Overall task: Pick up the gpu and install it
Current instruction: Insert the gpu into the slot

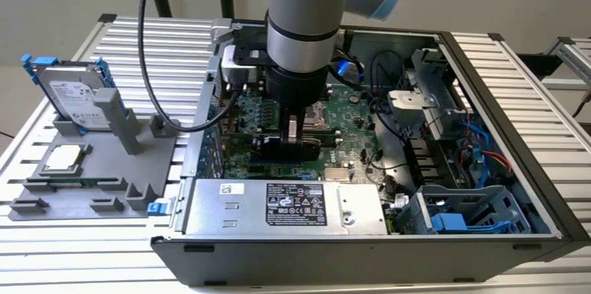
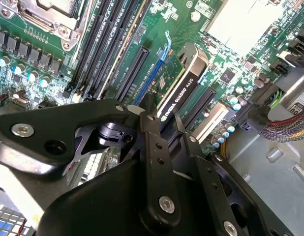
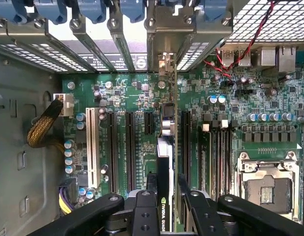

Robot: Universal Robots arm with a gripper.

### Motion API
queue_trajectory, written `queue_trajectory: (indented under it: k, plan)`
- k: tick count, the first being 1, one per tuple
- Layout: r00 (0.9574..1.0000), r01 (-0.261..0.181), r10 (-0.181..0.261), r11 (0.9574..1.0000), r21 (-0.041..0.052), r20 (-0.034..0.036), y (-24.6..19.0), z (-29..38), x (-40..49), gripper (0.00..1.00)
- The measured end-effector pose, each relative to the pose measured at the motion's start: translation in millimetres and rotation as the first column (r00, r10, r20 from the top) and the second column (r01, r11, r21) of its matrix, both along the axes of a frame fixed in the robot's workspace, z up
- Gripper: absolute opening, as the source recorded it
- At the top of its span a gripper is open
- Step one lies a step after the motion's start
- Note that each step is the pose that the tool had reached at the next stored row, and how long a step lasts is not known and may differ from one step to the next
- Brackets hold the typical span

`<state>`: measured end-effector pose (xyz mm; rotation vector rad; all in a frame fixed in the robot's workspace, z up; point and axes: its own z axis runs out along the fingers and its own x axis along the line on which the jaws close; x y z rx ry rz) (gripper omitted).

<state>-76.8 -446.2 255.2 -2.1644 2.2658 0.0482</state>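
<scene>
The gpu (image 2: 177,93) stands on edge over the green motherboard (image 3: 137,98), inside the open computer case (image 1: 517,142). Its black cooler edge faces up. In the first wrist view the gpu (image 3: 165,157) runs edge-on between the long black expansion slots, and its silver bracket (image 3: 164,63) reaches the rear slot openings of the case. My gripper (image 2: 164,115) is shut on the gpu, with one black finger (image 3: 146,199) on each side of the card. In the exterior view the gripper (image 1: 292,136) hangs straight down over the gpu (image 1: 284,149). Whether the card sits fully in its slot I cannot tell.
A silver power supply (image 1: 286,207) lies at the case's near side, with a blue drive cage (image 1: 471,214) on the exterior view's right. The empty processor socket (image 3: 265,189), memory slots (image 2: 107,34) and braided cables (image 2: 289,129) flank the card. A hard drive (image 1: 74,93) and processor chip (image 1: 63,159) rest on a grey fixture (image 1: 55,207) outside the case.
</scene>
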Motion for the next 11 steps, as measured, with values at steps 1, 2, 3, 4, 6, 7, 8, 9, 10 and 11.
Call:
queue_trajectory:
  k: [1, 2, 3, 4, 6, 7, 8, 9, 10, 11]
  plan:
    - [1.0, 0.0, 0.0, 1.0, 0.0001, 0.0, 0.0, 0.0, 0.0, 0.0]
    - [1.0, 0.0, 0.0, 1.0, 0.0001, 0.0001, 0.0, 0.0, 0.0, 0.0]
    - [1.0, 0.0, 0.0, 1.0, 0.0001, 0.0001, 0.0, -0.1, 0.0, 0.0]
    - [1.0, 0.0, 0.0, 1.0, 0.0001, 0.0001, 0.0, 0.0, 0.0, 0.0]
    - [1.0, 0.0, 0.0, 1.0, 0.0001, 0.0001, 0.0, -0.1, 0.0, 0.0]
    - [1.0, 0.0, 0.0, 1.0, 0.0001, 0.0001, 0.0, -0.1, -0.1, 0.0]
    - [1.0, 0.0, 0.0, 1.0, 0.0001, 0.0001, 0.0, 0.0, -0.1, 0.0]
    - [1.0, 0.0, 0.0, 1.0, 0.0002, 0.0001, 0.0, -0.1, -0.1, 0.0]
    - [1.0, 0.0, 0.0, 1.0, 0.0001, 0.0001, 0.0, 0.0, -0.1, 0.0]
    - [1.0, 0.0, 0.0, 1.0, 0.0001, 0.0002, 0.2, -0.1, -0.1, 0.0]
